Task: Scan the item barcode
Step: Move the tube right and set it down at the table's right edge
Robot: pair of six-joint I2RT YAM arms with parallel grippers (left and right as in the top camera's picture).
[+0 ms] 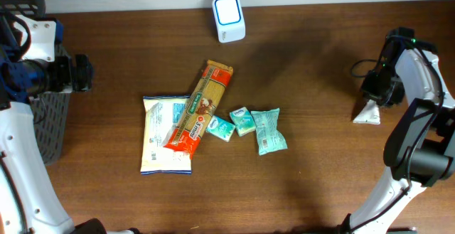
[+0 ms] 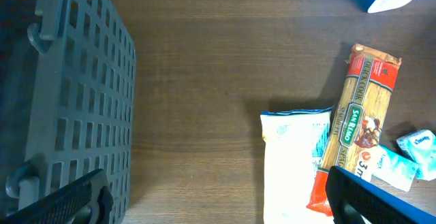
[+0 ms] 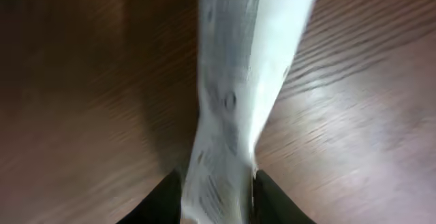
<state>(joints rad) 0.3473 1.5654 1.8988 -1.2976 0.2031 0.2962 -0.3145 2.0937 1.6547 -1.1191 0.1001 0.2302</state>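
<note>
At the far left stands a dark grey plastic lattice basket (image 1: 50, 120), partly under the left arm. Only its gridded surface shows in the left wrist view, so I cannot tell whether anything lies inside it. The left gripper (image 1: 85, 72) hovers just beside the basket with its fingers spread wide and nothing between them.

In the middle of the dark brown wooden table (image 1: 320, 177) five goods lie in a loose pile. A flat white and blue snack bag (image 1: 160, 145) has a long orange and red spaghetti packet (image 1: 201, 106) lying slantwise across its right edge. Next come two small teal sachets (image 1: 221, 129) (image 1: 243, 120), and a larger teal pouch (image 1: 269, 131) touches the second. None of these is near either gripper, so I judge them not yet dealt with. Beyond the pile, at the table's far edge, sits the white scanner with a blue-lit face (image 1: 228, 17).

Well to the right, apart from both pile and scanner, a small white crinkled packet (image 1: 367, 114) hangs from the right gripper's fingers. The fingers flank its near end closely.

This packet appears to be the item in hand. It is far from the scanner and not turned toward it, so no scan is under way.
</note>
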